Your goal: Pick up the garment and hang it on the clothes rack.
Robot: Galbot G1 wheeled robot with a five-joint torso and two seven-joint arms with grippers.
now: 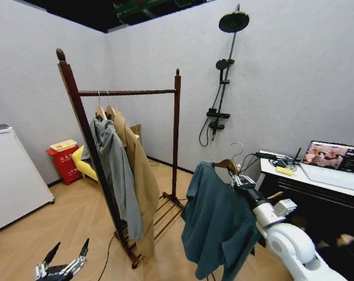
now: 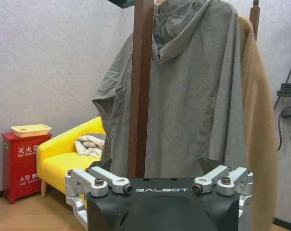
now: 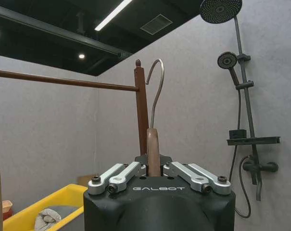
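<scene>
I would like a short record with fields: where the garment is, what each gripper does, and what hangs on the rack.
garment: teal top on a wooden hanger, held up to the right of the clothes rack, not on its rail
right gripper: shut on the hanger
left gripper: low, open, holding nothing
rack load: grey hoodie, tan coat

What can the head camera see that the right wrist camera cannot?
Head view alone: the dark teal long-sleeved garment draped below its hanger, a grey hoodie, a tan coat, the left end effector low and open. Right wrist alone: the right end effector shut on the hanger's wooden neck. Shared: the reddish-brown wooden clothes rack, a black shower fixture.
</scene>
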